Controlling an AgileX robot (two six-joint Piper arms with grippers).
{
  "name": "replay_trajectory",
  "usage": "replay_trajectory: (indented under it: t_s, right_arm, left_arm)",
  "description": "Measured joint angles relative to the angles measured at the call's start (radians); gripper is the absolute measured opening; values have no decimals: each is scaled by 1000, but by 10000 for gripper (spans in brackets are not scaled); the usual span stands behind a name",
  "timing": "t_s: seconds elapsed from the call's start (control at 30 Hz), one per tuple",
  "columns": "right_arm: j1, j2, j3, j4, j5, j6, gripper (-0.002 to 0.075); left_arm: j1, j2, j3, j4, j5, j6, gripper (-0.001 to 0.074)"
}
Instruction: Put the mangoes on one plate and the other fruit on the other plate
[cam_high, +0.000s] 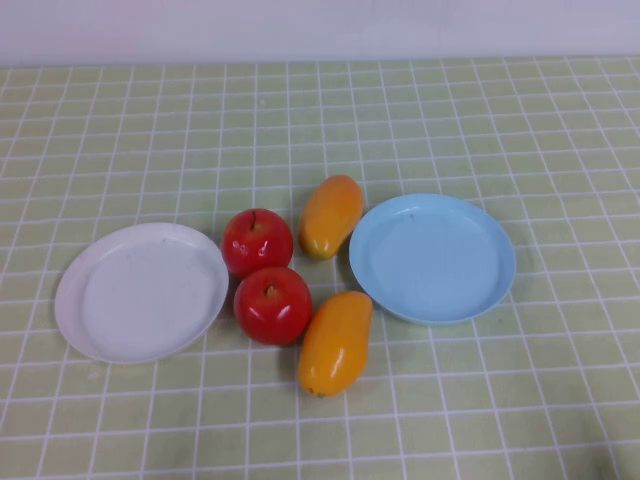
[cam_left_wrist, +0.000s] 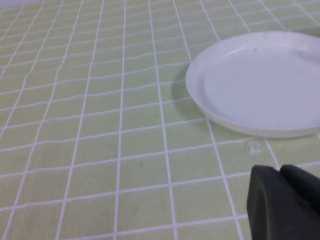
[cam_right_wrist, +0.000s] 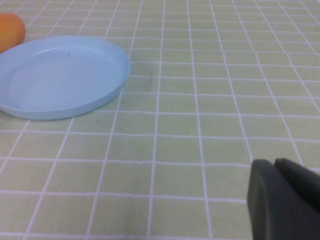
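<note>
In the high view, two orange-yellow mangoes lie on the cloth: one (cam_high: 331, 215) just left of the light blue plate (cam_high: 433, 257), the other (cam_high: 336, 342) nearer the front. Between them and the white plate (cam_high: 141, 290) sit two red apples (cam_high: 257, 241) (cam_high: 272, 305), touching each other. Both plates hold nothing. Neither arm shows in the high view. My left gripper (cam_left_wrist: 280, 171) is shut, hovering near the white plate (cam_left_wrist: 260, 82), holding nothing. My right gripper (cam_right_wrist: 274, 162) is shut beside the blue plate (cam_right_wrist: 60, 75), with a mango's edge (cam_right_wrist: 11, 30) behind it.
A green cloth with a white grid (cam_high: 320, 120) covers the whole table. A pale wall (cam_high: 320, 25) runs along the far edge.
</note>
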Motion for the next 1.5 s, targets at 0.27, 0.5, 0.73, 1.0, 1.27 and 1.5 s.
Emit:
replay_trajectory:
  t_s: [0.27, 0.5, 0.73, 1.0, 1.27, 1.5]
  right_arm:
    - [0, 0, 0, 0, 0, 0, -16]
    - [0, 0, 0, 0, 0, 0, -16]
    - [0, 0, 0, 0, 0, 0, -16]
    - [0, 0, 0, 0, 0, 0, -16]
    - [0, 0, 0, 0, 0, 0, -17]
    - [0, 0, 0, 0, 0, 0, -16]
  left_arm:
    - [0, 0, 0, -44, -17, -37, 3]
    - [0, 0, 0, -231, -130, -89, 3]
    - [0, 0, 0, -450, -234, -178, 3]
    - [0, 0, 0, -549, -278, -222, 3]
    - [0, 0, 0, -570, -276, -243, 3]
    - [0, 135, -176, -564, -60, -219, 3]
